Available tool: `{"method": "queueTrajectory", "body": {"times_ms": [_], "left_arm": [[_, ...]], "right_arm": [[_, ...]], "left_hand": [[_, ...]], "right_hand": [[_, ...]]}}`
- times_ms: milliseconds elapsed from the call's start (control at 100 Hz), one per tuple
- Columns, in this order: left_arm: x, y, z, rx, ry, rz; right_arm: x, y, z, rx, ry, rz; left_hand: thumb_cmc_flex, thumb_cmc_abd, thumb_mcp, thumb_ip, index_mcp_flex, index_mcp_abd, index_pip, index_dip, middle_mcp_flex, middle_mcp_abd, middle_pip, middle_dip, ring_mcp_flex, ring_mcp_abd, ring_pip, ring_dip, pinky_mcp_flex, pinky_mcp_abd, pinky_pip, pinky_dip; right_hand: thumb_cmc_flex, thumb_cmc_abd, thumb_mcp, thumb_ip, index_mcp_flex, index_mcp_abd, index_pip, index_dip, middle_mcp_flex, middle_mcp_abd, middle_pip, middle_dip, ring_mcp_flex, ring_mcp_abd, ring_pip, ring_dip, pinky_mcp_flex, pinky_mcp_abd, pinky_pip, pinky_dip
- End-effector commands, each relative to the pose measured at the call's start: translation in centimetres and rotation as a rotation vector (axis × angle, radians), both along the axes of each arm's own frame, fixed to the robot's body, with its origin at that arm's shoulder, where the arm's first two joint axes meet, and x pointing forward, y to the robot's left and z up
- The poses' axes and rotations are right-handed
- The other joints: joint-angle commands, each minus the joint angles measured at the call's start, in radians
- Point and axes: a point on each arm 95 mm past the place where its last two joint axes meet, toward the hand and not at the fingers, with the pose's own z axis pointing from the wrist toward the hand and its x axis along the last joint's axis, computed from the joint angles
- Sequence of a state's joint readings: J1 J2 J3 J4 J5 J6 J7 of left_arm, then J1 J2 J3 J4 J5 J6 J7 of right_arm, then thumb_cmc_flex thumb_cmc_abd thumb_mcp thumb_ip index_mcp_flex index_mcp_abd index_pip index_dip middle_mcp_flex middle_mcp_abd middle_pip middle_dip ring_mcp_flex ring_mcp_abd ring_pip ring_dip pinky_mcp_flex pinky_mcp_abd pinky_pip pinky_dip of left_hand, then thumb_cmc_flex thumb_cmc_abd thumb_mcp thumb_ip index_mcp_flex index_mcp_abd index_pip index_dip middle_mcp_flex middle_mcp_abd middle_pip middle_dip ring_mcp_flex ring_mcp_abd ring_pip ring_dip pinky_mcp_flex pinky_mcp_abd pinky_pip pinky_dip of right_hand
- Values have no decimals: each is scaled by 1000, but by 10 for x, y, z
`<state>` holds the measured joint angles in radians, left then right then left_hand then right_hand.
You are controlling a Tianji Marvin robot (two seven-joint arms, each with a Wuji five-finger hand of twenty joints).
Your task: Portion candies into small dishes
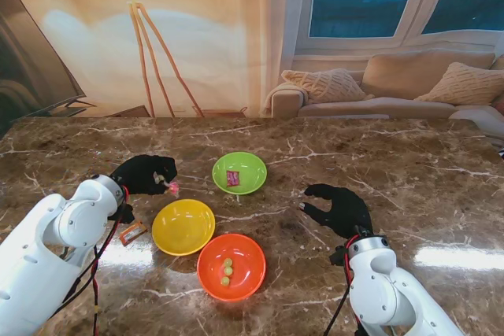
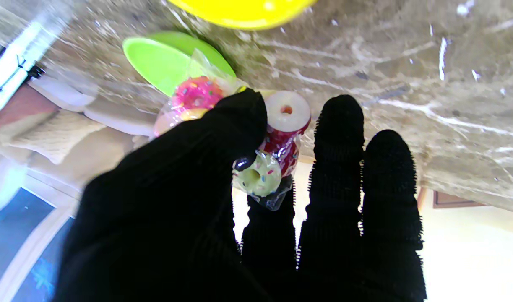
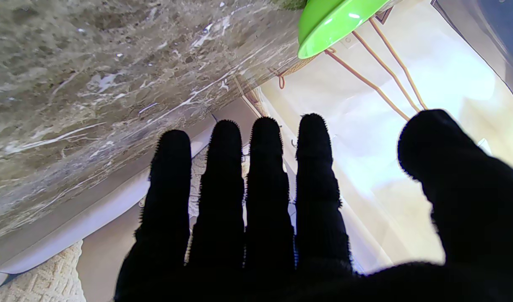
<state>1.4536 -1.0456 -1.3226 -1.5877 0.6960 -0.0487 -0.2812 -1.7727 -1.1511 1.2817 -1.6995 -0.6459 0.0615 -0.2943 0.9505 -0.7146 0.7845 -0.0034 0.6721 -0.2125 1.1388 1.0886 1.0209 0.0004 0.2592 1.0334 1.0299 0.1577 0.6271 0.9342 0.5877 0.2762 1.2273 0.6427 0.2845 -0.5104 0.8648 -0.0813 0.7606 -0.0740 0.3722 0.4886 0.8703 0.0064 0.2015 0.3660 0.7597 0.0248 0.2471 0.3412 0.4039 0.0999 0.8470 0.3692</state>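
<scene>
While the black-gloved left hand [image 1: 144, 174] hangs over the brown marble table [image 1: 409, 171], everything sits like this:

Left hand: thumb and fingers pinched on a clear plastic packet of ring-shaped candies [image 2: 262, 151], pink, white and pale green ones showing in the wrist view, just left of the green dish.
Right hand: the black-gloved right hand [image 1: 337, 208] is half open and curved, fingers [image 3: 225, 176] apart, nothing in it, low over the table to the right of the dishes.
Green dish: the small round lime-green plastic dish [image 1: 239, 172] is farthest from me and has one red wrapped candy [image 1: 232, 179] inside.
Yellow dish: the small round yellow plastic dish [image 1: 183, 227] sits nearer to me, left of centre.
Orange dish: the small round orange plastic dish [image 1: 231, 266] is nearest to me, touching the yellow one, with three little yellowish round candies [image 1: 226, 271].
Extra: a small orange-brown wrapper thing [image 1: 132, 231] lies on the table left of the yellow dish; can't tell what it is.
</scene>
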Motion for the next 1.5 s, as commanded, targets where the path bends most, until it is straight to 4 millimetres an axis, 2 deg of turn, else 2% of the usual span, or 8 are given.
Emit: {"method": "queueTrajectory", "body": {"times_ms": [0, 420, 820, 920, 990, 1030, 1190, 1490], "left_arm": [[-8, -6, -10, 8, 34, -33], [-21, -27, -23, 23, 95, -154], [-28, -28, -23, 30, 104, -191], [-29, -26, -24, 31, 112, -204], [-30, -25, -23, 36, 115, -218], [-30, -24, -22, 37, 122, -230], [-33, -22, -18, 42, 104, -244], [-40, -3, -3, 69, 46, -169]], "right_arm": [[-3, 2, -4, 1, 24, 5], [-5, 1, -4, 3, 24, 4], [-4, 0, -4, 6, 24, 1], [-5, 0, -4, 5, 23, 0], [-5, 0, -4, 5, 23, 0], [-5, 0, -4, 5, 22, -1], [-5, 0, -4, 4, 21, -1], [-5, 1, -4, 3, 19, 0]], "left_hand": [[39, 27, 19, 17, 9, -2, 7, 35, 72, -6, 40, 45, 11, 17, 6, 16, -16, 26, 7, 28], [64, 57, -74, -25, -67, 23, -34, 8, -2, 36, 56, 23, -60, 16, -47, 30, -73, 9, -34, 34], [52, 55, -85, -25, -77, 30, -61, -34, -18, 35, 78, 22, -82, 18, -53, 27, -95, 8, -47, 41], [11, 41, -86, -22, -110, 46, -127, -113, -75, 48, 61, -28, -135, 14, -72, -15, -131, 0, -78, 48], [-137, 52, -72, -28, -157, 101, -262, -217, -271, 68, 224, -345, -231, 17, -104, -128, -210, -12, -147, 62], [-181, 50, -107, -27, -173, 128, -339, -277, -329, 71, 217, -398, -286, 23, -134, -137, -259, -27, -186, 59], [-229, 43, -170, -35, -221, 152, -403, -325, -420, 76, 175, -430, -383, 25, -176, -147, -344, -55, -244, 65], [-227, 90, -193, -22, -213, 180, -474, -390, -434, 81, 168, -441, -399, 27, -198, -170, -359, -39, -277, 80]], "right_hand": [[-42, 16, 18, 11, 6, -29, 6, 11, 6, 5, 6, 13, 22, 10, 7, 18, 4, -17, 27, 10], [-41, 16, 17, 11, 1, -30, 3, 11, 4, 3, 5, 12, 19, 11, 6, 18, 2, -16, 28, 10], [-40, 16, 18, 11, 3, -29, 4, 11, 5, 4, 5, 12, 19, 10, 6, 18, 1, -16, 27, 11], [-40, 15, 18, 11, 3, -29, 4, 11, 4, 5, 5, 12, 20, 11, 6, 18, 2, -16, 27, 11], [-40, 15, 18, 11, 4, -29, 4, 11, 4, 5, 5, 12, 19, 12, 6, 18, 1, -15, 27, 11], [-39, 14, 18, 11, 3, -29, 4, 11, 4, 7, 5, 12, 19, 13, 6, 18, 1, -15, 27, 11], [-40, 15, 18, 11, 3, -28, 4, 11, 4, 5, 5, 12, 19, 12, 7, 18, 1, -15, 27, 11], [-39, 14, 17, 11, 3, -28, 4, 11, 5, 5, 6, 12, 20, 12, 7, 18, 1, -13, 28, 11]]}}
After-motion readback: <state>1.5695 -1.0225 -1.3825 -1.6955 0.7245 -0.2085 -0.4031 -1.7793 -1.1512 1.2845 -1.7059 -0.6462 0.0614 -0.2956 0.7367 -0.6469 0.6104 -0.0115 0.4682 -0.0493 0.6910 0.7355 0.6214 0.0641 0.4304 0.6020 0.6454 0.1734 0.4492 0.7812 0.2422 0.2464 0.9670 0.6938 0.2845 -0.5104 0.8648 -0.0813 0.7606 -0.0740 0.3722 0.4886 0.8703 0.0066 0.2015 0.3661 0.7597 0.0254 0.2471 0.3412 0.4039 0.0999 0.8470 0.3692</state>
